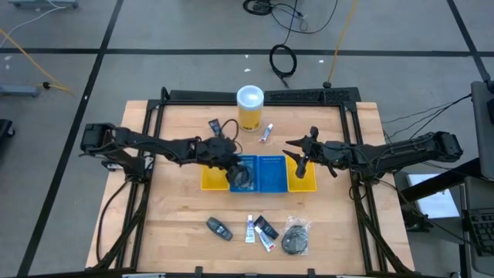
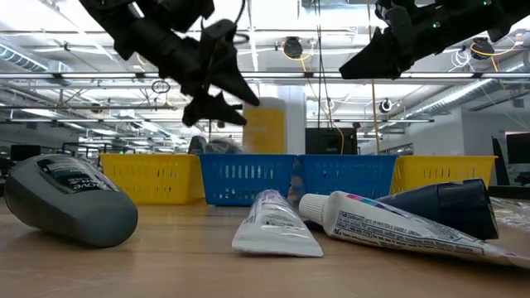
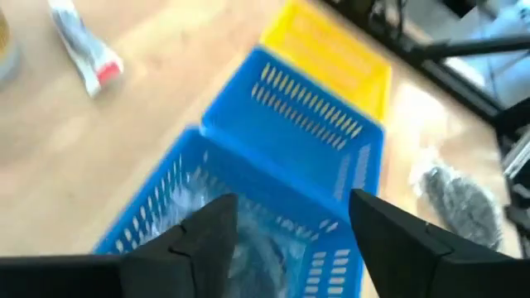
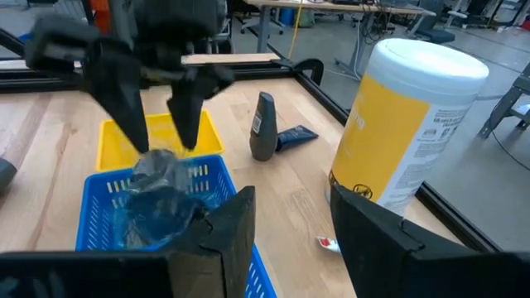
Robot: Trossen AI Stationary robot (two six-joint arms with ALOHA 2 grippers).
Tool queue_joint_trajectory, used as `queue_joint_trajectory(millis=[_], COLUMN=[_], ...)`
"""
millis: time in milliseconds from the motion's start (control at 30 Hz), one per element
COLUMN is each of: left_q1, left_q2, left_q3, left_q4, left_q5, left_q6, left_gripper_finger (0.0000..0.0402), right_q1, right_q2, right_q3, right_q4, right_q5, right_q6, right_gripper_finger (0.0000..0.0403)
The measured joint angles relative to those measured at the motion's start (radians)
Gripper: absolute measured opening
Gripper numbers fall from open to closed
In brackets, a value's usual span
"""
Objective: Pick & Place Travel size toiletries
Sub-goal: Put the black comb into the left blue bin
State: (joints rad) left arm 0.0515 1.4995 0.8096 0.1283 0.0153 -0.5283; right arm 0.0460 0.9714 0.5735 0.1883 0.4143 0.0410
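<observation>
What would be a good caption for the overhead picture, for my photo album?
Left pincer open over a wrapped disc in the blue tray; right pincer above the yellow tray.

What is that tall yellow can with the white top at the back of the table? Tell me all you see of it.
The yellow canister is a tall round tub, plastic by its look, with a yellow label printed in dark text and a flat white lid. It stands upright on the wooden table, behind the row of trays, near the far edge. A small white tube lies close beside it. Nothing touches it; neither hand is on it.
</observation>
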Motion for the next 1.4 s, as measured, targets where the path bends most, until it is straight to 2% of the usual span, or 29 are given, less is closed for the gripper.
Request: queue_joint_trajectory(millis=[200, 267, 400, 500, 733, 967, 1233, 1400], left_q1=[0.001, 0.001, -0.002, -0.003, -0.003, -0.012, -0.028, -0.035], left_q2=[-0.060, -0.072, -0.072, -0.072, -0.072, -0.071, -0.071, -0.071], left_q3=[0.001, 0.000, 0.001, 0.001, 0.001, 0.001, 0.001, 0.000], left_q4=[0.002, -0.007, 0.000, -0.001, -0.007, -0.006, -0.005, -0.003], left_q5=[-0.073, -0.077, -0.078, -0.077, -0.078, -0.078, -0.078, -0.079], left_q6=[0.072, 0.092, 0.105, 0.106, 0.106, 0.106, 0.106, 0.106], left_gripper_finger=[0.0241, 0.0241, 0.0241, 0.0241, 0.0241, 0.0241, 0.0241, 0.0241], right_q1=[0.002, 0.002, 0.022, 0.094, 0.316, 0.475, 0.591, 0.620], right_q2=[0.000, 0.000, 0.010, 0.036, 0.118, 0.182, 0.261, 0.332], right_q3=[0.000, 0.000, 0.000, 0.000, 0.000, 0.000, 0.000, 0.000], right_q4=[-0.023, -0.050, -0.105, -0.152, -0.148, -0.157, -0.236, -0.217], right_q5=[-0.033, -0.122, -0.377, -0.466, -0.468, -0.450, -0.339, -0.333], right_q6=[0.026, 0.052, 0.100, 0.089, 0.141, 0.365, 0.603, 0.694], right_gripper_finger=[0.0153, 0.0153, 0.0153, 0.0153, 0.0153, 0.0153, 0.0153, 0.0153])
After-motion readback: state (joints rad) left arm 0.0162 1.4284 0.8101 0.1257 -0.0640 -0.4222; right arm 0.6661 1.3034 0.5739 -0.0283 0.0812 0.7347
